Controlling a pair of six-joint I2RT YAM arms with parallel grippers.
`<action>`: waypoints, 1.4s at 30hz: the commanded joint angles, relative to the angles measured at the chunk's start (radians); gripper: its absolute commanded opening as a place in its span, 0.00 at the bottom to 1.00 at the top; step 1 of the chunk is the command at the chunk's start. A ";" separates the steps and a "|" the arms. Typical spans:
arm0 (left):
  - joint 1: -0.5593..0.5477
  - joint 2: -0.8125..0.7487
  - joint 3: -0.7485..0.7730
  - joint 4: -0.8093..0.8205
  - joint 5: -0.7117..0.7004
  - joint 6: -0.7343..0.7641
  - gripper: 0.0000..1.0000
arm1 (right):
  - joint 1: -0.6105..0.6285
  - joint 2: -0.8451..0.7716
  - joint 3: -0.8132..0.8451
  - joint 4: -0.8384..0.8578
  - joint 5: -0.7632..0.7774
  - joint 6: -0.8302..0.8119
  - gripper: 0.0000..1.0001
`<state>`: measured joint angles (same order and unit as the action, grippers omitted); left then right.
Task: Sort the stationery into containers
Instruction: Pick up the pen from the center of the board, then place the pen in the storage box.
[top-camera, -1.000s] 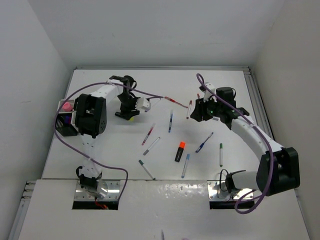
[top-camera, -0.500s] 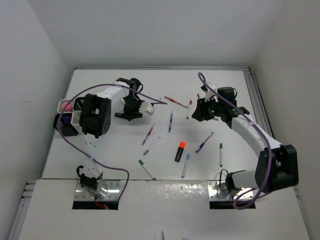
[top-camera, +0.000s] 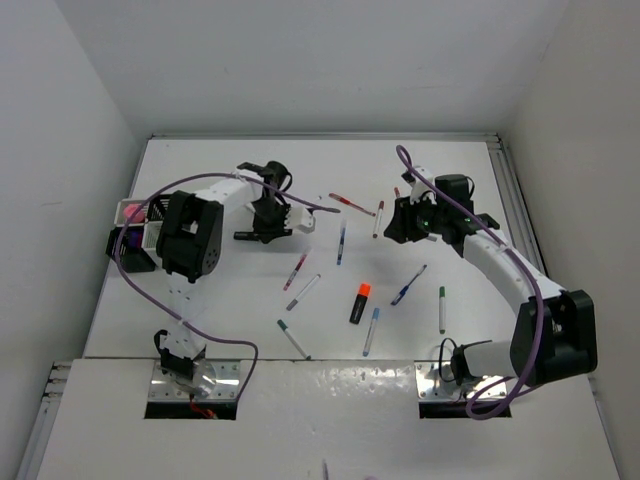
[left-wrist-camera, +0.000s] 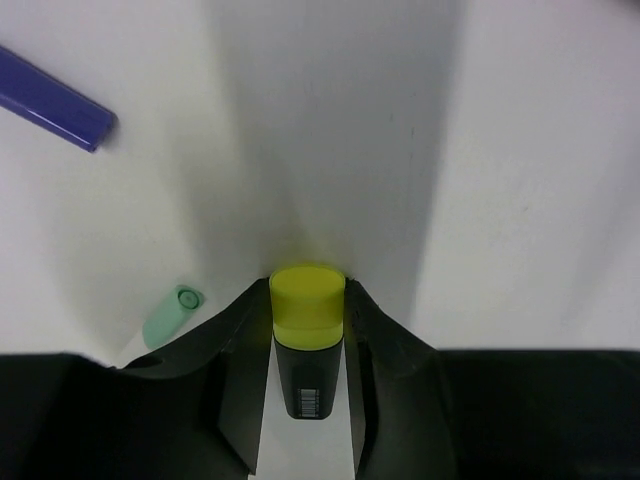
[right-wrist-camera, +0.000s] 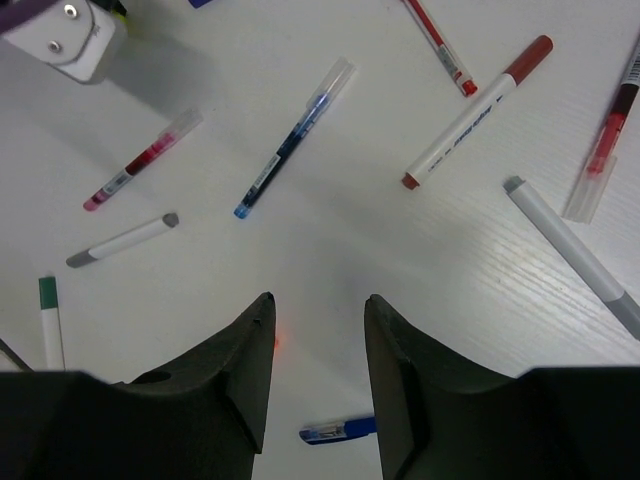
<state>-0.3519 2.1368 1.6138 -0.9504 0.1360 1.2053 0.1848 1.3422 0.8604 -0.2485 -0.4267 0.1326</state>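
Left end effector (left-wrist-camera: 307, 295): jaws pressed against both sides of the yellow highlighter (left-wrist-camera: 307, 320). Whether the highlighter is clear of the desk (top-camera: 240, 290) cannot be told. At the far left edge stand a white mesh holder (top-camera: 150, 212), with a pink item (top-camera: 128, 212) in or against it, and a black mesh holder (top-camera: 128, 258). Both are partly hidden by the left arm, so their contents are unclear. Loose across the middle lie a red pen (top-camera: 297, 271), a grey-tipped pen (top-camera: 304, 291), a blue pen (top-camera: 341, 243), the orange-black highlighter (top-camera: 359, 304), a green marker (top-camera: 442, 309) and several more. Right end effector (right-wrist-camera: 317, 305): jaws apart, empty, above the desk. By this evidence sorting is at an early stage, with roughly ten pieces unplaced.
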 joint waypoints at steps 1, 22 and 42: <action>-0.007 -0.101 0.072 -0.031 0.157 -0.142 0.08 | -0.005 -0.041 0.040 0.005 -0.015 0.004 0.40; 0.763 -0.904 -0.238 0.477 0.125 -1.118 0.00 | 0.041 -0.012 0.069 0.021 -0.050 0.024 0.39; 0.942 -0.807 -0.491 0.779 0.056 -1.099 0.00 | 0.041 0.003 0.037 0.038 -0.061 0.007 0.37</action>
<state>0.5705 1.3224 1.1446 -0.2562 0.2306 0.0875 0.2306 1.3384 0.8867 -0.2443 -0.4725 0.1436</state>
